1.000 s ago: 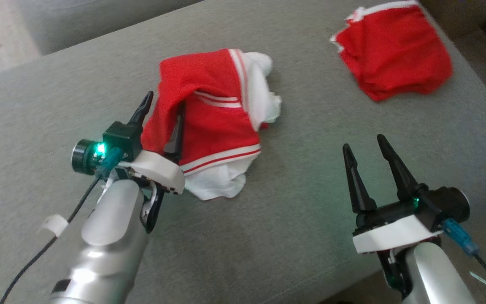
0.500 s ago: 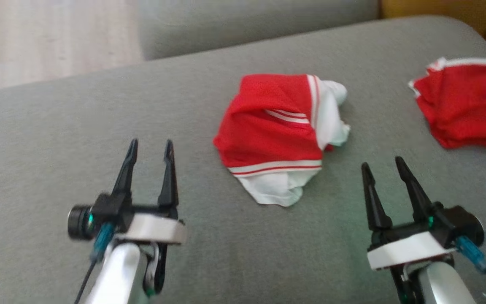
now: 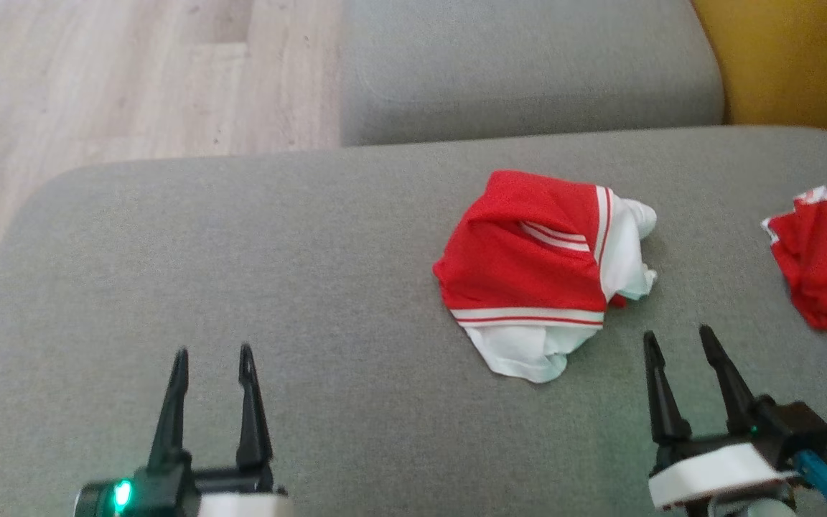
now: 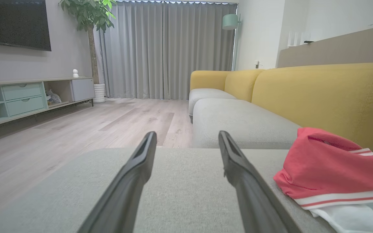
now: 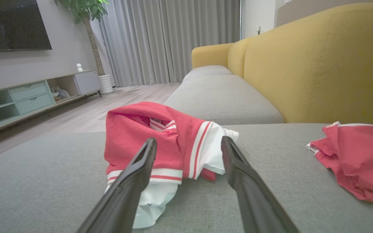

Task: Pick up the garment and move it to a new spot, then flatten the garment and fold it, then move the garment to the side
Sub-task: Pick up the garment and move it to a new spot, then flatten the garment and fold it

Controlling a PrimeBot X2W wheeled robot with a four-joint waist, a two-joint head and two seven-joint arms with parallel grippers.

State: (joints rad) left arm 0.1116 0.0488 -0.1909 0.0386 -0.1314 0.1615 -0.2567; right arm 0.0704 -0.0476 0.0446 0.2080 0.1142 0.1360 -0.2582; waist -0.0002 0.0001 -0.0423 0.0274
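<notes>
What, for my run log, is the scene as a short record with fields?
surface: grey sofa cushion
garment: red-and-white garment, crumpled, lying on the cushion, ungripped
other item: red garment, folded, farther right on the cushion
left gripper: open, empty, well apart from the garment
right gripper: open, empty, close to the garment's near edge

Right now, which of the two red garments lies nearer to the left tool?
The striped red-and-white garment, crumpled, with a large white part. The plainer red garment lies further to the robot's right, past the right tool, with white only at its edge.
</notes>
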